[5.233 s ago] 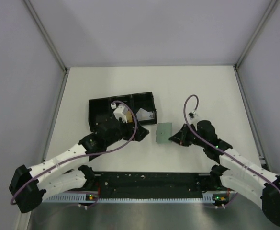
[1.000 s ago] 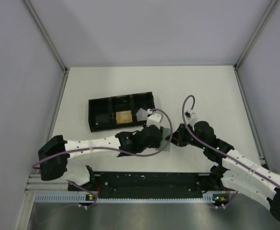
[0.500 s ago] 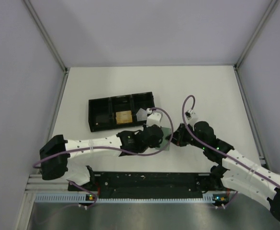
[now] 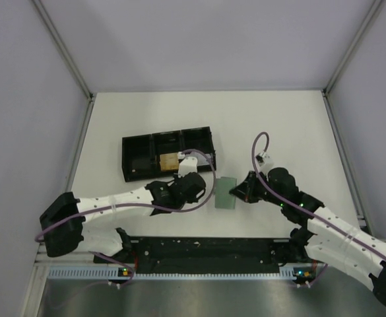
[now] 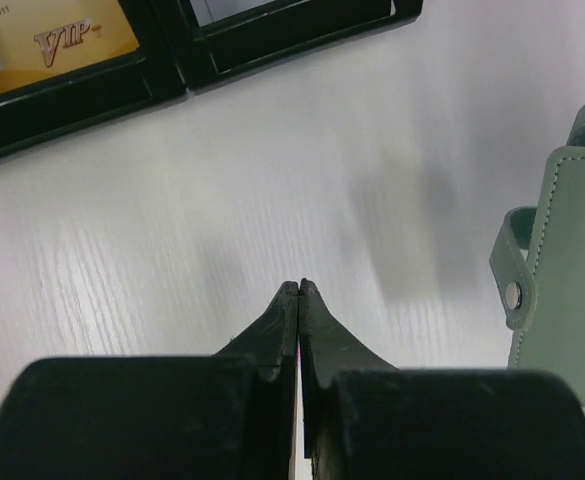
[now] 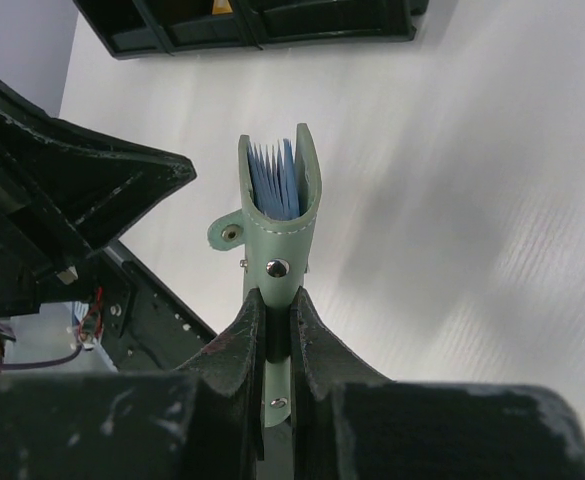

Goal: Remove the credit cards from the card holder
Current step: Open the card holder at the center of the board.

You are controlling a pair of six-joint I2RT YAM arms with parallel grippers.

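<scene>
Top external view, leftmost thing first: the long black three-compartment plastic tray (image 4: 136, 162) lies at the far left of the work area, with a gold-orange plastic credit card (image 4: 169, 160) flat in its middle bay. Just near of the tray's right end hangs the left gripper (image 4: 203, 179). Its fingers are pressed fully together with nothing seen poking past the tips, so it looks empty. To its right, close but apart, the pale green stitched leather card holder (image 4: 226, 193) is pinched along one edge by the right gripper (image 4: 237, 193), which is clamped tight on it.

Risks, as I judge them: the left fingers must part before going in, or they will only shove the holder. The right grip bites just a narrow edge, so a sideways pull could swivel the holder or drag it free. Inside, thin blue leaves (image 6: 277, 180) fan out. Whether they are cards or pockets I cannot tell, and a pinch could catch the wrong one. The small snap tab (image 5: 512, 285) juts toward the left gripper and may snag.

Room: the tray wall crowds the far-left side, while the bare white table (image 4: 278, 125) lies open beyond and to the right.
</scene>
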